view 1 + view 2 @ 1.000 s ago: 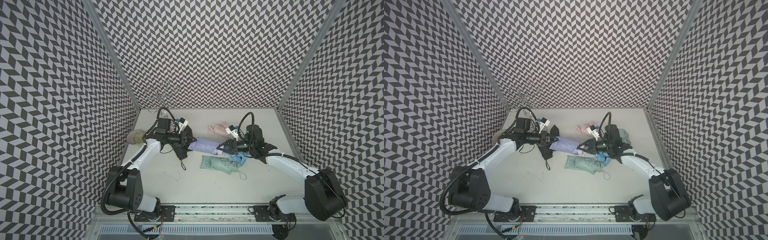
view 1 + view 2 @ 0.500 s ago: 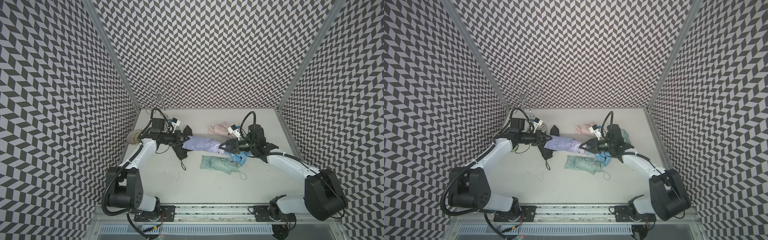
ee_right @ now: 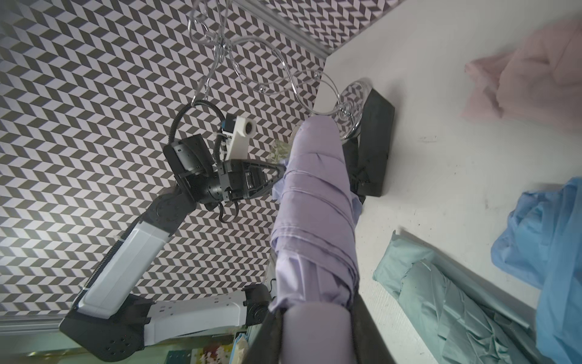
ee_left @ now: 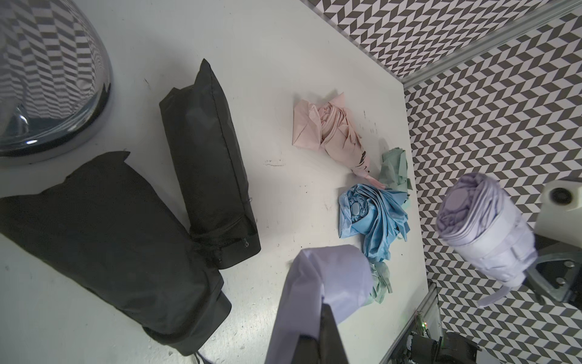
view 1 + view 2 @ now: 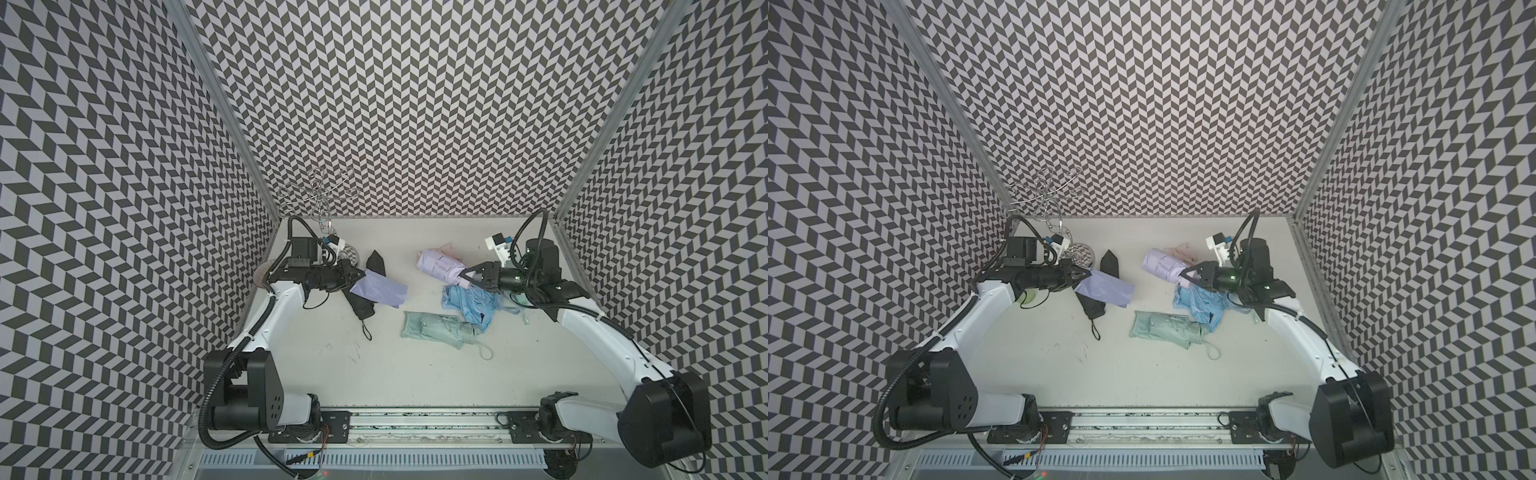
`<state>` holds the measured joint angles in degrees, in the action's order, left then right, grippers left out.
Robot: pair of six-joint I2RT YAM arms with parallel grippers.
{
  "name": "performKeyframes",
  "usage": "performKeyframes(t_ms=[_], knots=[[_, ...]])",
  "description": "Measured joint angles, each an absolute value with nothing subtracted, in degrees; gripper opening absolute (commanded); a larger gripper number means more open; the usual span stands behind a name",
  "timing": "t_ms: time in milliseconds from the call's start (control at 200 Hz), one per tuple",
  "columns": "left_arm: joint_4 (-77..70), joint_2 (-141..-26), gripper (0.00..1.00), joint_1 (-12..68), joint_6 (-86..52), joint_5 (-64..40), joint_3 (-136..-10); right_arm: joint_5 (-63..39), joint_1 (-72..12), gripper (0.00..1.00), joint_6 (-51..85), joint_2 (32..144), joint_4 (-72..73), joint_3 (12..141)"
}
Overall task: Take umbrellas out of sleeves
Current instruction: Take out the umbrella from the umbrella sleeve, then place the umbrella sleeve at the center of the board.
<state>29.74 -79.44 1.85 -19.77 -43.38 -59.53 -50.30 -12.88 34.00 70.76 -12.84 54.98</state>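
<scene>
Since your left gripper (image 5: 359,275) pinches the sleeve (image 5: 382,289) and your right gripper (image 5: 466,277) the umbrella (image 5: 438,266), careless drops could tangle them.

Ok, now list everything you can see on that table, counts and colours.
lilac umbrella: one, lilac, held by right gripper
lilac sleeve: one, lilac, hanging from left gripper
black umbrellas: two, black, near left gripper, apparently still sleeved
light blue umbrella: one, light blue, loose, below right gripper
mint green umbrella: one, mint green, beside the light blue umbrella
pink umbrella: one, pink, toward back wall
crumpled fabric: one, mint green, beside pink umbrella
chrome wire stand: one, silver, back left corner
table: one, white
left gripper: black, shut on sleeve
right gripper: black, shut on umbrella
</scene>
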Motion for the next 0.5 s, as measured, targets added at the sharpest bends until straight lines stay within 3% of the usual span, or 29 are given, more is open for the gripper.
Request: performKeyframes(t_ms=[230, 501], knots=[[27.1, -79.4, 0.00, 3.1, -22.3, -45.3, -57.9, -48.6, -12.9, 0.04, 34.0, 69.1, -11.9, 61.6], [14.0, -84.0, 0.00, 12.1, -30.0, -44.7, -57.9, -50.5, -13.1, 0.04, 37.1, 69.1, -10.1, 61.7]])
